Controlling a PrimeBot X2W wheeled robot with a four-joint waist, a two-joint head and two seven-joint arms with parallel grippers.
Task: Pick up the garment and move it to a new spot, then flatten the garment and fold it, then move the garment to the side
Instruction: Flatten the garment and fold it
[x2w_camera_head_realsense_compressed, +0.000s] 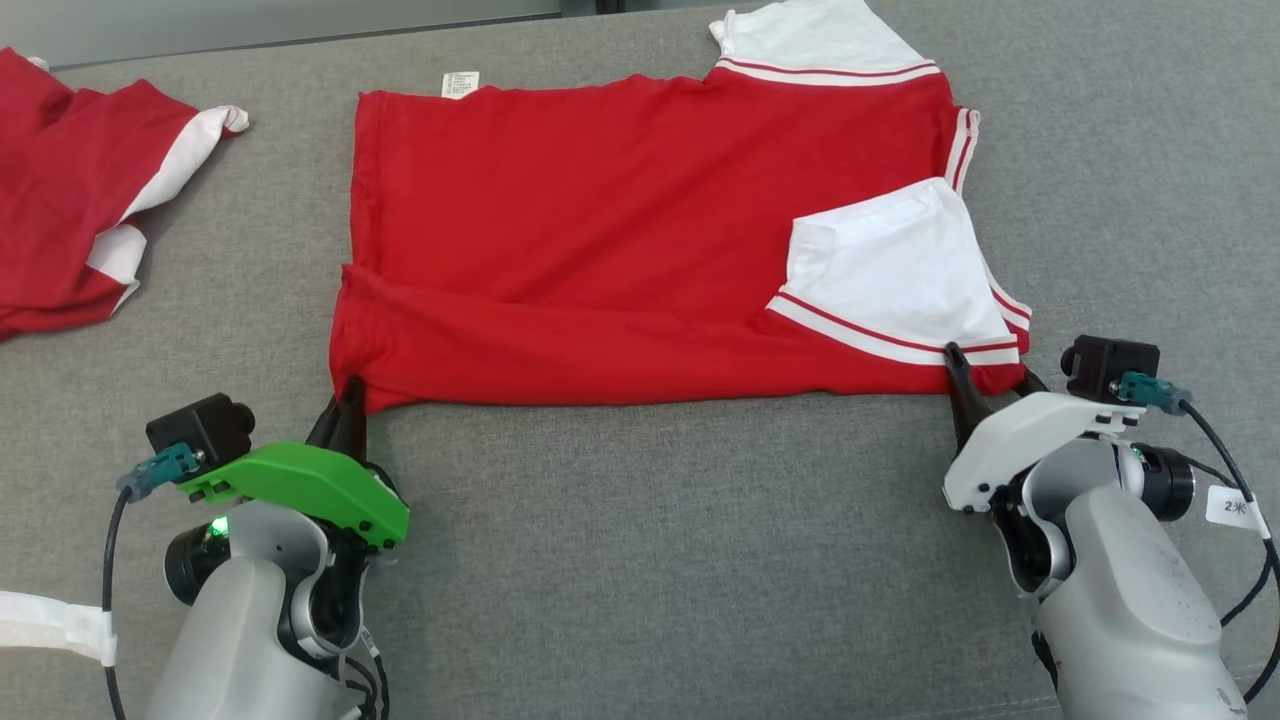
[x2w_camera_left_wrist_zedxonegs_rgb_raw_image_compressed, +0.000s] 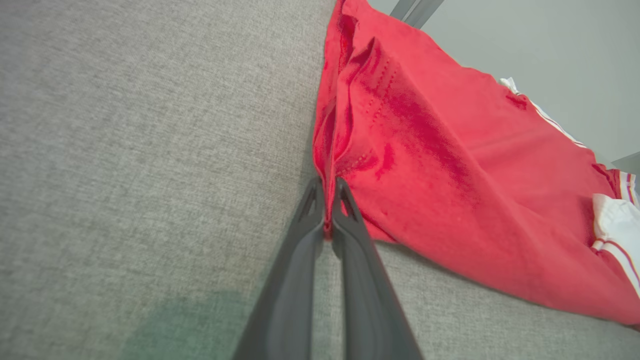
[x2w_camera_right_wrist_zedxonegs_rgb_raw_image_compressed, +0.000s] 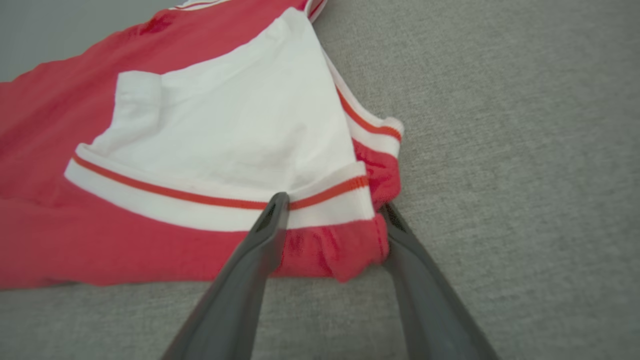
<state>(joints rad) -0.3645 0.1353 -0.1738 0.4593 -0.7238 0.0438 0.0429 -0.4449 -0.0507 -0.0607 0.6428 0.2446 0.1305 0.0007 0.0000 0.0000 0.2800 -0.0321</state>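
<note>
- We see the garment (x2w_camera_head_realsense_compressed: 620, 230), a red shirt with white sleeves, spread on the grey fabric-covered desk (x2w_camera_head_realsense_compressed: 700, 560), roughly centre in the head view.
- Its hem end points to our left and its striped collar end to our right.
- Its near long edge is folded up over the body, so a doubled red band runs along the side closest to us.
- One white sleeve (x2w_camera_head_realsense_compressed: 890, 270) lies folded onto the red body at the near right. The other sleeve (x2w_camera_head_realsense_compressed: 810, 35) sticks out past the far edge.
- A small white label (x2w_camera_head_realsense_compressed: 460, 84) shows at the far edge near the hem.
- We have the left tool (x2w_camera_head_realsense_compressed: 347, 395) at the near-left corner, pressed together and pinching the garment. In the left wrist view a thin fold of red cloth is clamped between the dark fingers (x2w_camera_left_wrist_zedxonegs_rgb_raw_image_compressed: 350, 225), right at their tips.
- We have the right tool (x2w_camera_head_realsense_compressed: 990, 368) at the near-right corner, spread, with the corner sitting between its fingers.
- In the right wrist view one finger (x2w_camera_right_wrist_zedxonegs_rgb_raw_image_compressed: 272, 220) lies over the striped white cuff band and the other touches the bunched red edge.
- The near-right corner doesn't look lifted off the desk. We can't tell whether the near-left corner is.
- A second red-and-white garment (x2w_camera_head_realsense_compressed: 60, 200) lies crumpled at the far left, well apart from the first.
</note>
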